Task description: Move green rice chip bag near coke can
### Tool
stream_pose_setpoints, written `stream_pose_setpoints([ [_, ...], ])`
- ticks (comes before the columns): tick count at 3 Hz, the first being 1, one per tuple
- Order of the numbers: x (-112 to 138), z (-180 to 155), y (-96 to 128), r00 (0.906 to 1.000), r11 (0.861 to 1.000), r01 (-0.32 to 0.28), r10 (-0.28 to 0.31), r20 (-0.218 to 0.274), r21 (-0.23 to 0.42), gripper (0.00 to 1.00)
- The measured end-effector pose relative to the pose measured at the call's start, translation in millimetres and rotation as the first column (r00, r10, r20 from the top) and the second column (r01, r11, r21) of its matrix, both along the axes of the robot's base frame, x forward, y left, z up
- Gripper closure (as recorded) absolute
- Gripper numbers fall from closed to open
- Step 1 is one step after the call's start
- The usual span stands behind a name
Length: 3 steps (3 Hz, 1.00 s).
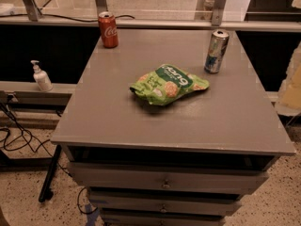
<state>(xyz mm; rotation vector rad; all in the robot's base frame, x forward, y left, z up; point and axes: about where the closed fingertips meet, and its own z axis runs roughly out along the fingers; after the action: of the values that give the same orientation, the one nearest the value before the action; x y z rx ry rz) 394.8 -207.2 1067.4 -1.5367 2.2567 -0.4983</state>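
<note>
While gripper is out of view, grasp state untold, crinkly bright green rice chip bag [168, 84] lies mid grey cabinet top [141, 124], well apart from small red coke can [108, 29] at far-left corner.

Single camera, high, front of cabinet [141, 121], angled down, mid-range; gripper jaws outside frame.

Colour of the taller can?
The tall slim metal can is silver with blue, camera view; end effector out of view.
</note>
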Motion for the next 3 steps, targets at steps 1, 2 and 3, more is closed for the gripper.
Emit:
stream_pose_setpoints([
  [1, 0.0, 0.0, 0.0, 1.0, 1.0, 0.0, 0.0, 0.0, 0.0, 0.0],
  [2, 0.0, 0.0, 0.0, 1.0, 1.0, 0.0, 0.0, 0.0, 0.0, 0.0],
  [3, 0.1, 0.0, 0.1, 1.0, 1.0, 0.0, 0.0, 0.0, 0.0, 0.0],
])
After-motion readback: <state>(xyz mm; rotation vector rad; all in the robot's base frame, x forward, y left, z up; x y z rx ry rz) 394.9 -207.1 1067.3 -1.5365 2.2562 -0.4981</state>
